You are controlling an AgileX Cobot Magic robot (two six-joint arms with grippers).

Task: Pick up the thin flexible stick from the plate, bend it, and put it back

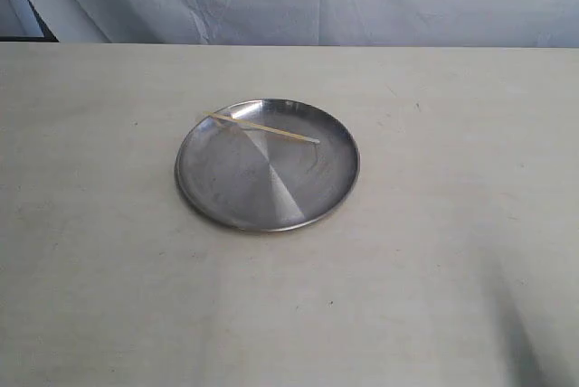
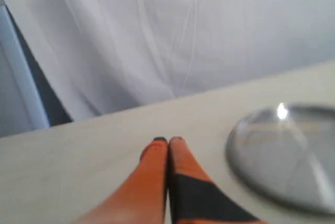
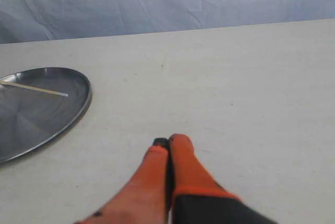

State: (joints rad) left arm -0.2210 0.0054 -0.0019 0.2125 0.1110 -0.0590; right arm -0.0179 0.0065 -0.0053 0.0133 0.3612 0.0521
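- The thin flexible stick [image 1: 264,128] lies in the far half of the plate [image 1: 262,193]. Its long axis runs almost left to right in the exterior view, a little slanted. The left end rests at the plate's rim and the right end lies on the plate floor, short of the opposite rim.
- It looks straight, very thin and pale cream-yellow, in 1 piece, with no bend yet.
- In the right wrist view the stick [image 3: 34,88] is clear to see, and the plate [image 3: 36,119] lies apart from the fingers, to one side.
- The right gripper [image 3: 168,141] has its 2 orange fingers pressed together and holds nothing.
- The left gripper [image 2: 168,140] is also closed and empty. The plate [image 2: 282,166] is near it, but this view is blurred and shows the stick only as a pale band.
- I judge that the left arm is somewhat nearer to the plate; both jaws must open before any grasp.
- The plate sits on a pale table [image 1: 434,269], and no arm appears in the exterior view.
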